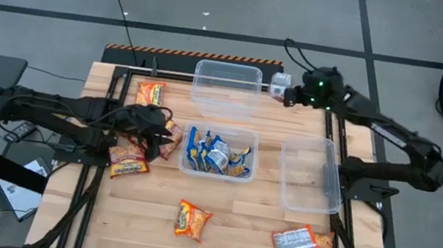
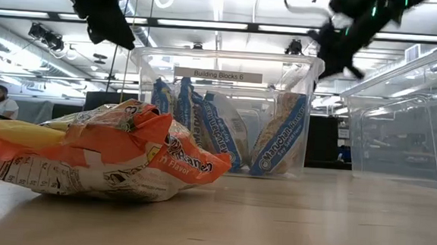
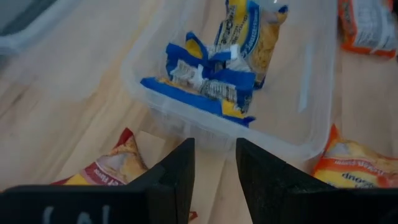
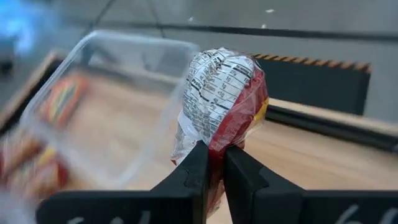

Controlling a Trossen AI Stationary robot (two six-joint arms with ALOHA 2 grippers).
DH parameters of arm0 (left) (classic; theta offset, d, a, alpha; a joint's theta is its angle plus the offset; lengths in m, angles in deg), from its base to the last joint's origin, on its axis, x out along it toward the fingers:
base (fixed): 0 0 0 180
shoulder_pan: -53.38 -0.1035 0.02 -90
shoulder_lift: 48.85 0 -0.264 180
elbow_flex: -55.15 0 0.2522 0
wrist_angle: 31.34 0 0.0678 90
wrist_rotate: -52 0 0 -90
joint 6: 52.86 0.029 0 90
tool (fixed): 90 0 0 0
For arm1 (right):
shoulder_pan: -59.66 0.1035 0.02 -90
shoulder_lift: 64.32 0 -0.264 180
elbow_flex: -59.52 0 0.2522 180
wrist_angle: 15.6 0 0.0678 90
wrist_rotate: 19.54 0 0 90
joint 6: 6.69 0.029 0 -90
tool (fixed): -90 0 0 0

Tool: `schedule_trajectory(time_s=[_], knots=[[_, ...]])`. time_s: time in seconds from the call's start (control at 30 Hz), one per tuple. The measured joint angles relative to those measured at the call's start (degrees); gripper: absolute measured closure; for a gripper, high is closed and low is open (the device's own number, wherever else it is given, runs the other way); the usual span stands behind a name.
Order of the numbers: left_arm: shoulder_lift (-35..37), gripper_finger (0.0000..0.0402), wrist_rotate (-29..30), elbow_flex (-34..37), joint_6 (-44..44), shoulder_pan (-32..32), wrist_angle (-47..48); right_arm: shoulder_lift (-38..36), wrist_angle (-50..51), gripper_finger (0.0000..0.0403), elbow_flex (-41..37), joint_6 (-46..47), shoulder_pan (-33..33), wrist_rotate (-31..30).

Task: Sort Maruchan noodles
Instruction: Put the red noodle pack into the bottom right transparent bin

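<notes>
The right tool grips a red-white packet between its fingers, pinching the lower end so the crumpled pack stands up above them with its nutrition label showing. In the high view this tool is up near the far edge of the table, just beside the right end of the far tub, which looks empty from above.

The left tool sits over the table's left part, just left of the middle tub. Its fingers stand a narrow gap apart with nothing between them. Directly below them are the tub's near wall and a packet with a red corner, though how near the fingers come to it is hard to judge.

The middle tub holds several blue packets, standing on edge in the low view. A third tub lies on the right, standing upright on its base.

Loose orange packets are scattered about: one near the far left, one beside the left tool, one near the front centre. Another red-white packet lies at the front right.
</notes>
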Motion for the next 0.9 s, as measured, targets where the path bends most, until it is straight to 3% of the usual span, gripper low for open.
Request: schedule_trajectory(time_s=[0.17,0.3,0.4,0.5,0.6,0.77,0.9], knots=[[2.37,0.0278,0.39,0.00,0.10,-0.01,-0.03,-0.82,25.18,0.0362,16.56,-9.77,8.68,-0.57],[3.57,0.0278,1.78,-0.02,1.56,-0.05,-0.24,0.52,42.32,0.0363,28.06,-11.41,18.99,-0.58],[3.89,0.0278,3.49,-0.02,2.88,-0.05,-0.35,1.61,53.45,0.0363,32.51,-11.40,26.84,-0.63],[3.82,0.0278,4.30,-0.02,3.09,-0.05,-0.31,2.01,61.19,0.0363,32.40,-10.42,33.41,-0.18],[3.82,0.0278,4.39,-0.02,3.11,-0.04,-0.31,2.41,61.83,0.0363,29.76,-9.09,38.01,-0.53],[4.36,0.0278,3.94,-0.02,2.89,0.01,0.70,4.32,61.97,0.0363,23.28,-14.32,41.24,-1.86],[5.46,0.0278,0.35,-0.02,-0.30,0.01,1.34,5.31,61.95,0.0363,17.51,-19.99,41.93,-1.89]])
